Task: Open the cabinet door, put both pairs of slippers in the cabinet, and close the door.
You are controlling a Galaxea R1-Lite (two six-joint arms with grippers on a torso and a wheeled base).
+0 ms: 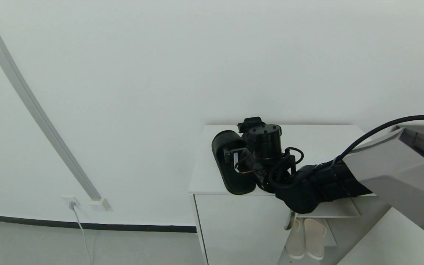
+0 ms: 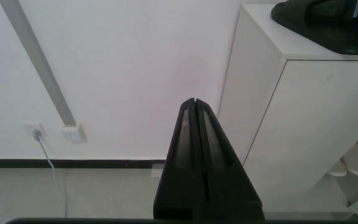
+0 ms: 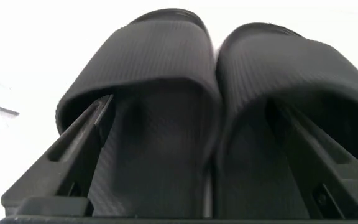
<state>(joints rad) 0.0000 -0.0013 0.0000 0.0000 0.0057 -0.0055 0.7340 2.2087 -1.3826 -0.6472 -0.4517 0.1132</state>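
A white cabinet (image 1: 241, 228) fills the lower right of the head view, against a white wall. On its top, near the front left corner, a pair of black slippers (image 1: 230, 165) stands on edge, 1 sole facing the frame's left. The right pincer (image 3: 190, 106) reaches into this pair: its 2 fingers (image 3: 73, 162) are spread, 1 under each strap. Low in the frame, right of the cabinet's white front panel, a pair of white slippers (image 1: 306, 239) sits on an open shelf. The left pincer (image 2: 194, 109) is clenched on nothing, fingers pressed together, in the air beside the cabinet. A wall socket (image 1: 73, 201) sits at lower left.
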